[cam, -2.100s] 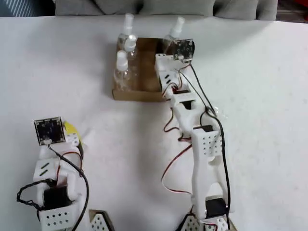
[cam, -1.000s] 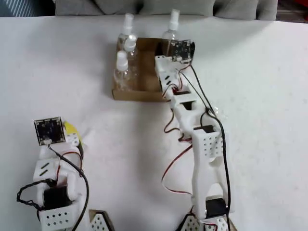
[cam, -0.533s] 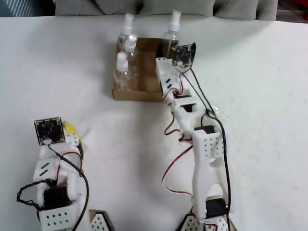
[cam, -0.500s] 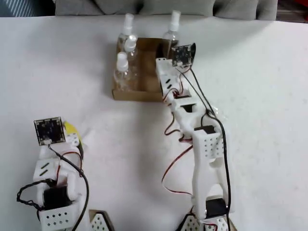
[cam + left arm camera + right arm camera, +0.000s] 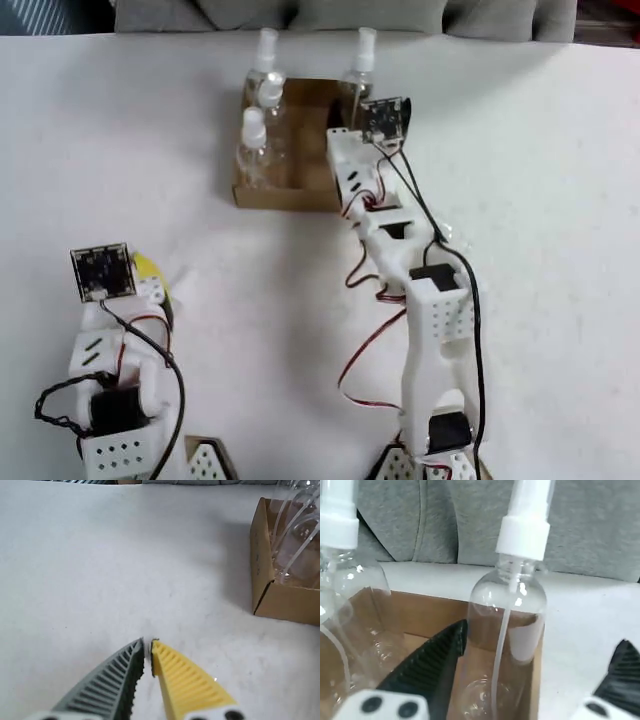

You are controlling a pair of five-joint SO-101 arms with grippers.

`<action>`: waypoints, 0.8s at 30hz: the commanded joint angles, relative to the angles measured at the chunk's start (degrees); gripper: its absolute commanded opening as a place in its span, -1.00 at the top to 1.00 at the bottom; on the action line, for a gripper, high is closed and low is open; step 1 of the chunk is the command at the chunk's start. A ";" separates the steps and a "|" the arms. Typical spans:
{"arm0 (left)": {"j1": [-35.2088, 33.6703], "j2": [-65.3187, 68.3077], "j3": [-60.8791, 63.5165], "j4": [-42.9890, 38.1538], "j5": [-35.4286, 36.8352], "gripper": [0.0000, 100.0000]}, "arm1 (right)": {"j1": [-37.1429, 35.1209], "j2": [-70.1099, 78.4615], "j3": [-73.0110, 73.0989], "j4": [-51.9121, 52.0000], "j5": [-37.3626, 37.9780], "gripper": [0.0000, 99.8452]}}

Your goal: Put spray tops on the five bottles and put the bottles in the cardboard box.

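Currently the right gripper hangs at the far right corner of the cardboard box, jaws spread wide apart. A clear bottle stands upright between them, inside that corner of the box, with its white spray top on. Can't tell if either jaw touches the glass; the black one sits just beside it. Three more bottles with spray tops stand along the box's left side, close together. A fifth can't be made out. The right arm stretches across the desk up to the box's right wall. The left gripper is low over the desk at the near left, well apart from the box, grey and yellow jaws together with nothing between them.
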 commanded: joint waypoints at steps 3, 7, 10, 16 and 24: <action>0.31 -0.13 0.00 0.35 -0.62 0.92 | 0.04 -4.00 -0.26 -0.84 0.35 0.22; 0.31 -0.13 0.00 0.35 -0.62 0.92 | 0.04 -4.00 -0.18 -0.75 0.35 0.22; 0.31 -0.13 0.00 0.35 -0.62 0.92 | -0.48 -4.00 0.35 -0.75 0.44 0.22; 0.31 -0.13 0.00 0.35 -0.62 0.92 | -2.07 -4.35 2.37 -0.84 0.97 0.22; 0.31 -0.13 0.00 0.35 -0.62 0.92 | -1.63 -4.26 2.20 -1.10 0.97 0.22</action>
